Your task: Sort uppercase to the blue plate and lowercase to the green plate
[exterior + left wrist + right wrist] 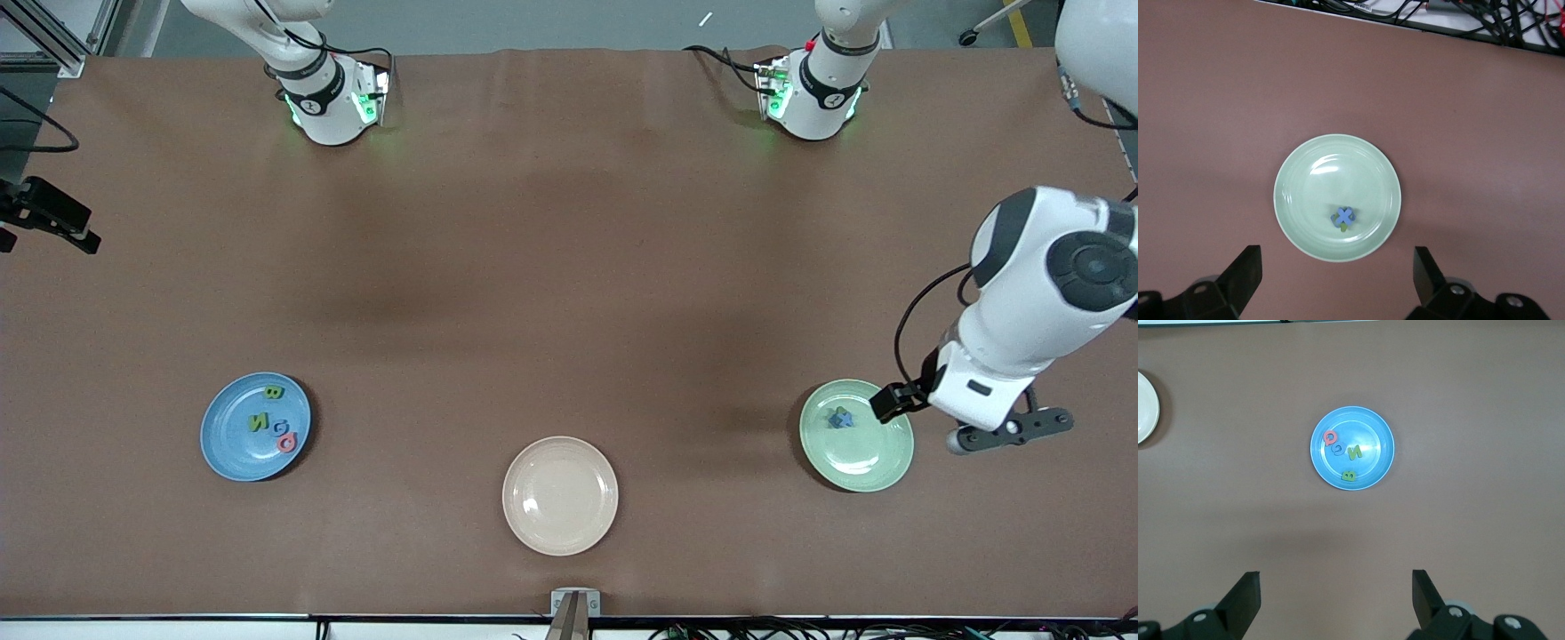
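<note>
I see capitals (274, 418) on the blue plate (222, 449) and lowercase (840, 417) piled on the green plate (880, 471). Left pincer (1335, 280) hangs released above it, right pincer (1335, 600) released over bare counter (569, 267); sorting looks done.

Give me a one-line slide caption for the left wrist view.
Open left pincer high over the green plate, where a small pile of lowercase letters, blue x on top, lies.
</note>
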Controlling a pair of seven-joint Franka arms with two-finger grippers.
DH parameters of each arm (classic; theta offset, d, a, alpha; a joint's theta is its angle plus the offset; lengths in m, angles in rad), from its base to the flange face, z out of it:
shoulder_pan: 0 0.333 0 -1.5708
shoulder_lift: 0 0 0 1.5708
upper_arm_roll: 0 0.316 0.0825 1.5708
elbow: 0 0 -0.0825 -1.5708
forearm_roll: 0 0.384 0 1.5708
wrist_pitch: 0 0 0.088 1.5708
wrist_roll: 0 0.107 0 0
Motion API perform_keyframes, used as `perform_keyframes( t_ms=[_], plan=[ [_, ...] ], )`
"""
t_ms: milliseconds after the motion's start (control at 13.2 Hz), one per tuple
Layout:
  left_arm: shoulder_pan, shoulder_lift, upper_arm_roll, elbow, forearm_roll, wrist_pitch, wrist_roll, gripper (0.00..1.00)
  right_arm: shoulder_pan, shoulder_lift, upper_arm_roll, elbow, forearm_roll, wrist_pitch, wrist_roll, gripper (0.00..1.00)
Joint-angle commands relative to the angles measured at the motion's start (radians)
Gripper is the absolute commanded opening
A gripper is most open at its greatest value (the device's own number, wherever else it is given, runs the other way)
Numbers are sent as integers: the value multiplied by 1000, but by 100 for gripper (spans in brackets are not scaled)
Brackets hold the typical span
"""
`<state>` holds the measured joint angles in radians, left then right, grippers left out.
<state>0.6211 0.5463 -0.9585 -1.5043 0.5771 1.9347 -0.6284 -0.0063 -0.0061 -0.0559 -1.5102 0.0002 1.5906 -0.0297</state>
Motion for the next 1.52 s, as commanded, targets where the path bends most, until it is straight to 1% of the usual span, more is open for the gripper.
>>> perform_keyframes(
  t_ms=[0,152,303,379,455,531,606,682,1061,1289,1440],
  plan=[
    [83,-16,-135,68,-45,-159,32,100,-4,-28,4,-24,12,-1,13,100],
    [142,-16,-230,110,-48,-277,33,100,-4,-28,4,-22,12,-1,13,100],
    [239,-20,-351,127,-49,-394,33,100,-4,-28,4,-22,12,-1,13,100],
    [305,-19,-426,130,-49,-431,38,100,-4,-28,4,-22,12,-1,13,100],
    [368,-19,-486,128,-49,-444,54,100,-4,-28,4,-22,12,-1,13,100],
    [409,-22,-529,128,-51,-460,99,100,-4,-28,4,-24,12,-1,13,100],
    [411,-38,-532,130,-48,-512,134,100,-4,-28,2,-24,12,-1,13,100],
    [411,-46,-540,131,-48,-535,142,100,-4,-28,2,-24,12,-1,13,100],
    [413,-55,-562,131,-49,-549,148,100,-4,-28,2,-22,12,-1,13,100],
    [416,-51,-588,130,-48,-549,148,100,-4,-28,4,-22,12,-1,13,100],
    [411,-54,-583,130,-49,-549,150,100,-4,-28,4,-22,12,0,11,100]
  ],
)
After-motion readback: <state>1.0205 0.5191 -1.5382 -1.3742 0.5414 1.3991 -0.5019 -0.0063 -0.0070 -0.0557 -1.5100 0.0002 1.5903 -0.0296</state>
